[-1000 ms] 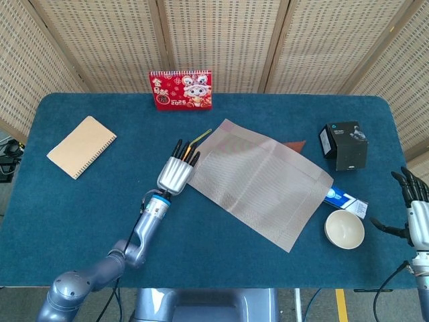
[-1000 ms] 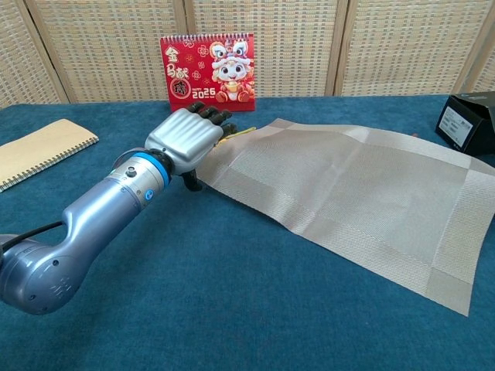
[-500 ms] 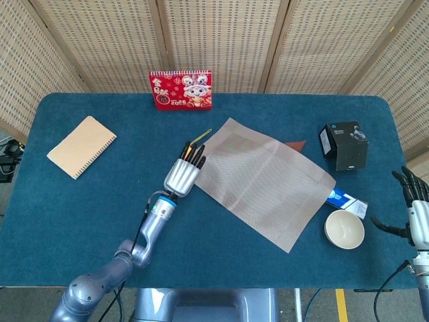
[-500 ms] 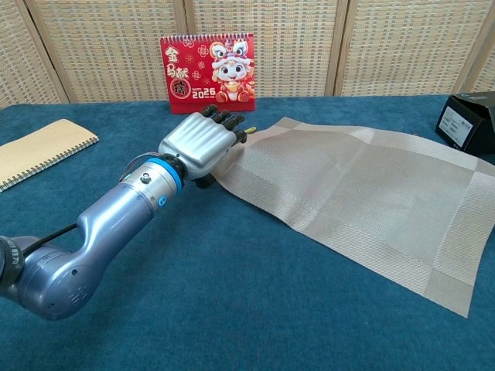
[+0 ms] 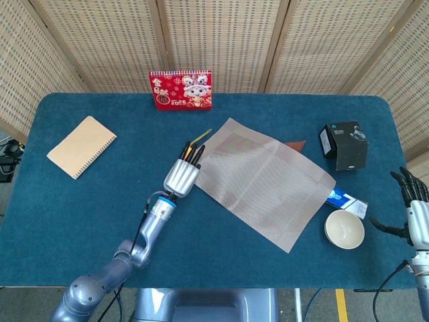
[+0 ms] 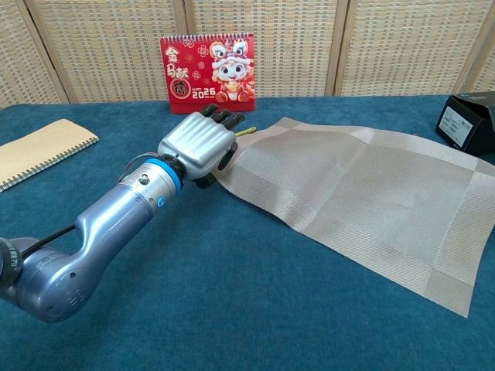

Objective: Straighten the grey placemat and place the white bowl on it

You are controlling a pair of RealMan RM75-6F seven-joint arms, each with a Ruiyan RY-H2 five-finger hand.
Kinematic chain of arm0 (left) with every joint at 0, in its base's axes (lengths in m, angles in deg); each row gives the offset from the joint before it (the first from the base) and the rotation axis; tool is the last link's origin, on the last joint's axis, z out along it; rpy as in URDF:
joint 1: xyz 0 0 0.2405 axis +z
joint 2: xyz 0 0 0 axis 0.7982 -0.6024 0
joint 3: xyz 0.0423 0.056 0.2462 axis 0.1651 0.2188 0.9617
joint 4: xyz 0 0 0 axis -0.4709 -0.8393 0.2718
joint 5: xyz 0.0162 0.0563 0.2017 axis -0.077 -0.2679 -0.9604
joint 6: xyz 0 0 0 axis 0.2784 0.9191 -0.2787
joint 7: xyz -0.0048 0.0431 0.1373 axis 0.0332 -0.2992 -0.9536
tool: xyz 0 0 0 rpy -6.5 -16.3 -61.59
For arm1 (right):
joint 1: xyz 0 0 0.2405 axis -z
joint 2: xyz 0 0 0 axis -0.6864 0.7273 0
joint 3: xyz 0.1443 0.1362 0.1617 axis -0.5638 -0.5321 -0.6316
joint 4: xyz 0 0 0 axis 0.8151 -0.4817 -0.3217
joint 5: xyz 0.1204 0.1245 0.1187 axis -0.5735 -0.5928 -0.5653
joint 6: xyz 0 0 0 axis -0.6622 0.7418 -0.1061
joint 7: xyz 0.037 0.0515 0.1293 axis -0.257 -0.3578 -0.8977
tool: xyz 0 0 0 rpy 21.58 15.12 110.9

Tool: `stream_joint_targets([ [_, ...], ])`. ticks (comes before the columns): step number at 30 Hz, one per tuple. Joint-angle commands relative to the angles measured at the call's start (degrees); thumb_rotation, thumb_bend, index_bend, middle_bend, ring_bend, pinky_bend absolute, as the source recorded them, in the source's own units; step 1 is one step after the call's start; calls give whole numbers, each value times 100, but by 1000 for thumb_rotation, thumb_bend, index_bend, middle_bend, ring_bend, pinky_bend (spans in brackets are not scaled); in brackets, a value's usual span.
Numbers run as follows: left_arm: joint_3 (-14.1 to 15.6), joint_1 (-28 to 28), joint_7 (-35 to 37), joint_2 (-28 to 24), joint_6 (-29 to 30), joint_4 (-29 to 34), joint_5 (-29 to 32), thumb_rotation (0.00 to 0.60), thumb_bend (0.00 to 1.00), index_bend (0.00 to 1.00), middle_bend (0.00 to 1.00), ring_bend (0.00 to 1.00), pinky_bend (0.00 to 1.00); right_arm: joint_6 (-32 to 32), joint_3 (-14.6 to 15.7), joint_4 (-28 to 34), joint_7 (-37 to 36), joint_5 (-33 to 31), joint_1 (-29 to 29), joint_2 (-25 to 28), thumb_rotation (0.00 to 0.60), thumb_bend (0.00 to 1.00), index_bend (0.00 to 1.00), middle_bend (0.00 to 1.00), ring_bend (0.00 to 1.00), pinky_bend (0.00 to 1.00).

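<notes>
The grey placemat (image 5: 263, 182) lies skewed across the middle of the table, also seen as the placemat (image 6: 363, 193) in the chest view. My left hand (image 5: 184, 173) is at its left corner, fingers stretched along the mat's edge and touching it. In the chest view the left hand (image 6: 198, 145) has its thumb low beside that corner; whether it pinches the mat is hidden. The white bowl (image 5: 344, 229) stands on the cloth off the mat's right corner. My right hand (image 5: 415, 209) hovers right of the bowl, fingers spread, holding nothing.
A red calendar (image 5: 181, 89) stands at the back and a notebook (image 5: 81, 146) lies at the left. A black box (image 5: 344, 144) and a blue-white packet (image 5: 347, 201) sit right of the mat. A yellow stick (image 5: 200, 137) lies by the mat's far-left edge.
My left hand moved right, and the mat's left corner shifted right with it. Over the last half second it stayed in place. The right hand and bowl stayed put.
</notes>
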State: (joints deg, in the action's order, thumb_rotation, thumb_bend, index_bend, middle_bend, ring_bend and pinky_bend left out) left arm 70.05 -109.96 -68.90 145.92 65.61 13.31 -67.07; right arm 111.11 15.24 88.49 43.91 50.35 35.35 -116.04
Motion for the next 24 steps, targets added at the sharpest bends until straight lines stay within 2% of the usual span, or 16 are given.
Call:
stream_joint_targets([
  [1,1,-17,-5,0,13,5,9,600,340,563,0,0,0,-15,4,4,-5,0,-2,2,600,150,134,0,0,0],
  [6,-5,-42,-38,0,37,-5,26,600,361,559,0,0,0,-30,9,5,-20,5,-5,5,600,151,135,0,0,0],
  [16,41,-60,-110,0,-1,0,60,600,572,551,0,0,0,-69,19,3,-48,12,-16,12,600,150,134,0,0,0],
  [24,87,-15,-65,0,122,-14,30,600,583,556,0,0,0,-75,16,1,-52,7,-17,7,600,150,134,0,0,0],
])
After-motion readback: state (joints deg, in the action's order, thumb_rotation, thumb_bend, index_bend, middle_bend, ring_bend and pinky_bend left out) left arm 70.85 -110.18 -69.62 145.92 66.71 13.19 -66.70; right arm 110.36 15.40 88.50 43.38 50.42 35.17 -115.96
